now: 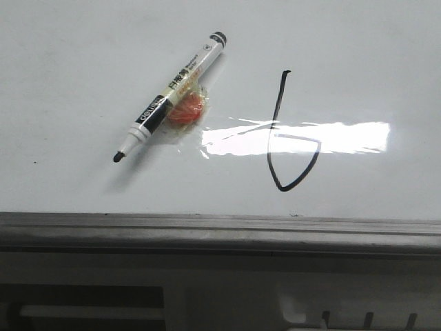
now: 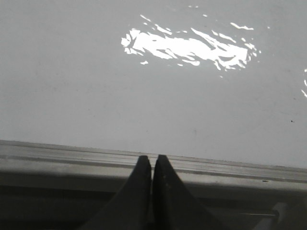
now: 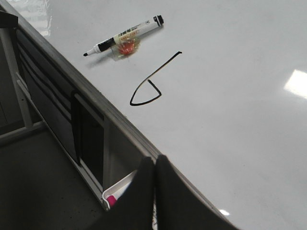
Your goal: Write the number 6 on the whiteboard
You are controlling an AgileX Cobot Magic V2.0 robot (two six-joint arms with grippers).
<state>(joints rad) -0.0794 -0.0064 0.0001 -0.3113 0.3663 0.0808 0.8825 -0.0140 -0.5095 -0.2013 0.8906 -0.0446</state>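
Observation:
The whiteboard (image 1: 83, 62) lies flat, glossy white, with a grey frame edge (image 1: 220, 227) at the front. The number 6 (image 1: 286, 138) is drawn on it in thin black line, right of centre; it also shows in the right wrist view (image 3: 148, 86). An uncapped black-and-white marker (image 1: 172, 86) lies on the board left of the 6, resting on a small orange-red lump (image 1: 187, 110). My left gripper (image 2: 152, 159) is shut and empty over the frame edge. My right gripper (image 3: 154, 160) is shut and empty at the board's edge, well away from the marker (image 3: 124, 34).
A bright light glare (image 1: 296, 138) crosses the board through the 6. Below the frame edge is a grey-white ledge with slots (image 1: 344, 314). In the right wrist view a white tray with something pink (image 3: 111, 199) sits under the board edge.

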